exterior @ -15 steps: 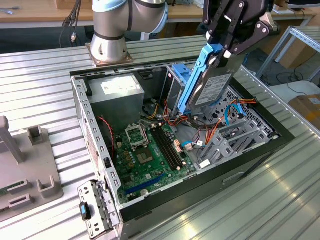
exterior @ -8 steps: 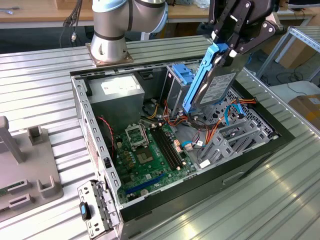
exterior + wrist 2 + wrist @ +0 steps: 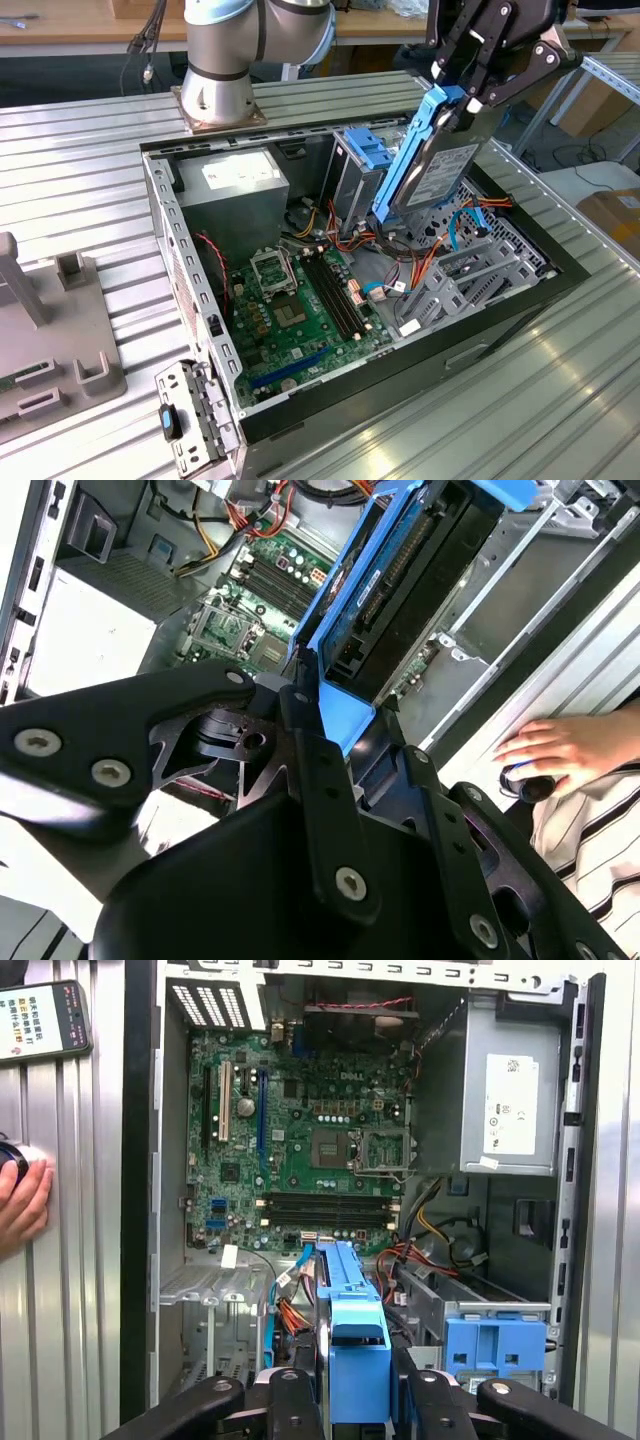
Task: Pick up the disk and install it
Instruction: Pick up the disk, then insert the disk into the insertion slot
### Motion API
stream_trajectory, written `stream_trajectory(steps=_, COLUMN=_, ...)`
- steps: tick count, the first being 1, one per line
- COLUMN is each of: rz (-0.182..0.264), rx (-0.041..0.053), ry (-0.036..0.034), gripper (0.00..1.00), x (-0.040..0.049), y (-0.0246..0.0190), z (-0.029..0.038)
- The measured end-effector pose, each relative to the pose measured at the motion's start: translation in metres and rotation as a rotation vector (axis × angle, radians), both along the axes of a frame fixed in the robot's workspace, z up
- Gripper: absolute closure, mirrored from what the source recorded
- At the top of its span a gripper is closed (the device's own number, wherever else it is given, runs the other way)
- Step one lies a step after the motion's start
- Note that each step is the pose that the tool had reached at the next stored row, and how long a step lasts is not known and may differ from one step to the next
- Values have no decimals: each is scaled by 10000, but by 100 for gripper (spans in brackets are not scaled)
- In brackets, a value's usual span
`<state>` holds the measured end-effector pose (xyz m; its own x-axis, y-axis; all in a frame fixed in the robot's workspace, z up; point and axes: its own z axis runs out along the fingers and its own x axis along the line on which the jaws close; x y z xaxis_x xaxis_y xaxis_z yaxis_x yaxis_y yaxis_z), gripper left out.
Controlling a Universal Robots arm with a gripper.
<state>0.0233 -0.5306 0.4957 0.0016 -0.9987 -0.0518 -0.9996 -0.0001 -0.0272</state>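
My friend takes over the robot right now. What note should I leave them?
Gripper: shut on the disk, clamped at the top of its blue rail.
Disk: off the table, tilted steeply on edge over the open computer case, next to the metal cage.
Done: the pick-up.
Left: the disk is not yet seated in the case.
Watch out: a person's hand rests on the table beside the case.
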Motion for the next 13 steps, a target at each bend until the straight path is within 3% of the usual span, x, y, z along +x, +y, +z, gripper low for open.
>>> stream_trajectory(steps=2, rz=1, rx=-2, ry=0, gripper=63, x=26, y=-43, z=1)
stream_trajectory(steps=7, rz=0, rx=25, ry=-1, gripper=63, x=26, y=-270, z=-1)
stream_trajectory(steps=8, rz=0, rx=46, ry=0, gripper=63, x=27, y=-329, z=0)
stream_trajectory(steps=9, rz=0, rx=113, ry=0, gripper=63, x=27, y=-439, z=0)
stream_trajectory(steps=12, rz=0, rx=192, ry=0, gripper=63, x=27, y=-631, z=-1)
stream_trajectory(steps=13, rz=0, rx=200, ry=-1, gripper=63, x=27, y=-727, z=-3)
